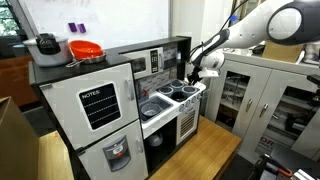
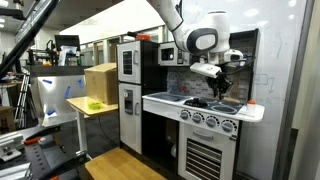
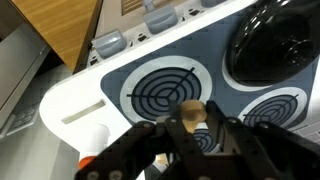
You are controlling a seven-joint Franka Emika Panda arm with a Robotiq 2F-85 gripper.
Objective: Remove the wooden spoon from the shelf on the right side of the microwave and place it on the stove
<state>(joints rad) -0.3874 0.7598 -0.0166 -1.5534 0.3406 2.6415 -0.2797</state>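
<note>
My gripper (image 3: 192, 125) is shut on the wooden spoon (image 3: 191, 114); only its pale round end shows between the black fingers in the wrist view. It hangs just above the toy stove top (image 3: 110, 95), over the burner rings (image 3: 166, 88). In both exterior views the gripper (image 1: 193, 72) (image 2: 219, 82) hovers over the stove (image 1: 180, 92) (image 2: 205, 103) of the play kitchen. The spoon is too small to make out in the exterior views. The microwave (image 1: 133, 66) and the shelf (image 1: 165, 60) beside it sit behind the stove.
A black pan (image 3: 275, 42) covers a front burner. Grey knobs (image 3: 110, 42) line the stove's front edge. A toy fridge (image 1: 95, 115) with a red bowl (image 1: 85, 49) on top stands beside the kitchen. White cabinets (image 1: 265, 100) stand nearby. A cardboard box (image 2: 100, 82) rests on a table.
</note>
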